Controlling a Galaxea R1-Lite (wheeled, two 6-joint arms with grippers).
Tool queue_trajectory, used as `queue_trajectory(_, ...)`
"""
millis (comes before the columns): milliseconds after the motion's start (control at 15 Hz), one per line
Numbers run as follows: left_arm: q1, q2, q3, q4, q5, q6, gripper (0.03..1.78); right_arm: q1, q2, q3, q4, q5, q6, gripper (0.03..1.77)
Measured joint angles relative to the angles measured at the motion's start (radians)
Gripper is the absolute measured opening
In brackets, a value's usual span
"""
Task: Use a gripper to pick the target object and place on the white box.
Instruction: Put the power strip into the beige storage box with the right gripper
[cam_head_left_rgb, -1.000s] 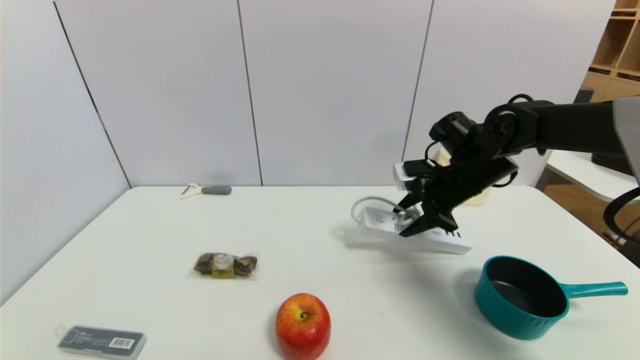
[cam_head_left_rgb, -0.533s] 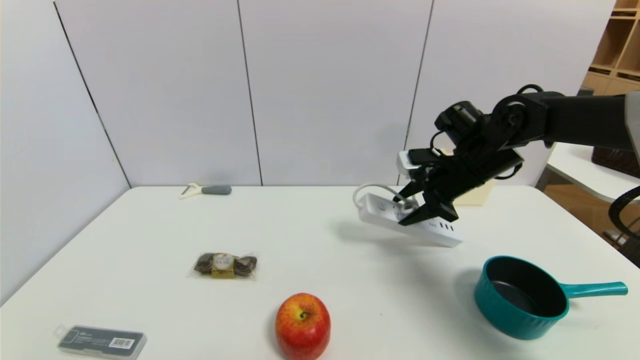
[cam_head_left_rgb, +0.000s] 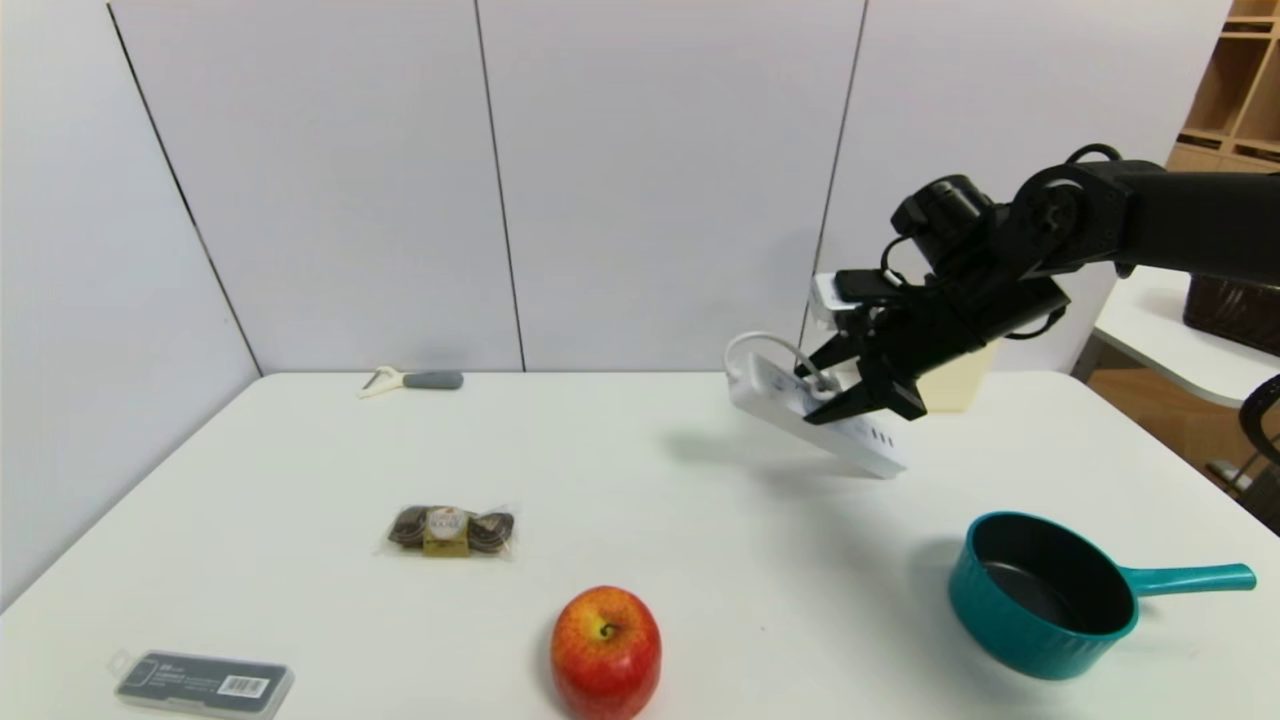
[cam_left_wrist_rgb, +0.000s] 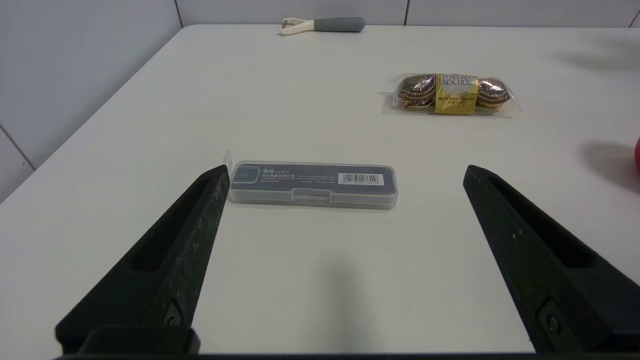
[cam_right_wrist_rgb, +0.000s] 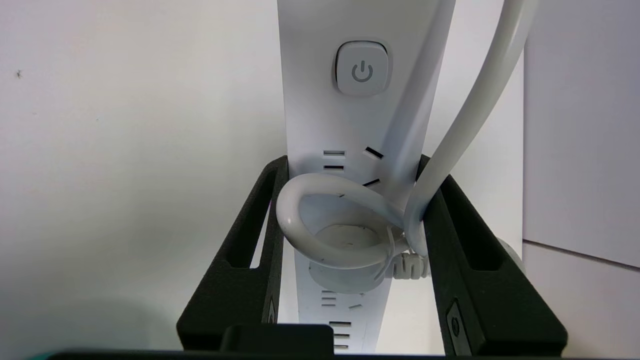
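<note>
My right gripper (cam_head_left_rgb: 852, 392) is shut on the white power strip (cam_head_left_rgb: 775, 398) and holds it in the air over the table's back right. The strip hangs tilted, its far end higher, its near end (cam_head_left_rgb: 880, 455) lower. In the right wrist view the black fingers (cam_right_wrist_rgb: 250, 240) clamp both long sides of the strip (cam_right_wrist_rgb: 350, 115), with the coiled cord (cam_right_wrist_rgb: 320, 220) looped between them. The white box (cam_head_left_rgb: 958, 385) stands just behind the gripper, mostly hidden by it. My left gripper (cam_left_wrist_rgb: 346, 170) is open, low over the table's front left.
A teal saucepan (cam_head_left_rgb: 1040, 595) sits front right, in front of the held strip. A red apple (cam_head_left_rgb: 605, 650) is at the front middle, wrapped chocolates (cam_head_left_rgb: 450, 530) left of centre, a peeler (cam_head_left_rgb: 415, 380) at the back. A grey barcode case (cam_left_wrist_rgb: 312, 182) lies ahead of the left fingers.
The right gripper has risen and moved right and back with the power strip, lifting it higher. The strip now tilts more steeply. Nothing else moved.
</note>
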Motion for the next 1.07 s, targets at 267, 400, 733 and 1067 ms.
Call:
queue_trajectory(267, 0.0, 0.0, 0.0, 0.0, 0.0, 0.0, 1.69, -0.01, -0.018, -0.001, -0.001, 0.004, 0.0, 0.82)
queue_trajectory(400, 0.0, 0.0, 0.0, 0.0, 0.0, 0.0, 1.69, -0.018, -0.026, -0.001, -0.001, 0.016, 0.0, 0.82)
queue_trajectory(733, 0.0, 0.0, 0.0, 0.0, 0.0, 0.0, 1.69, -0.042, -0.051, -0.001, -0.001, 0.033, 0.003, 0.82)
queue_trajectory(1067, 0.0, 0.0, 0.0, 0.0, 0.0, 0.0, 1.69, -0.077, -0.075, -0.005, -0.002, 0.034, 0.003, 0.82)
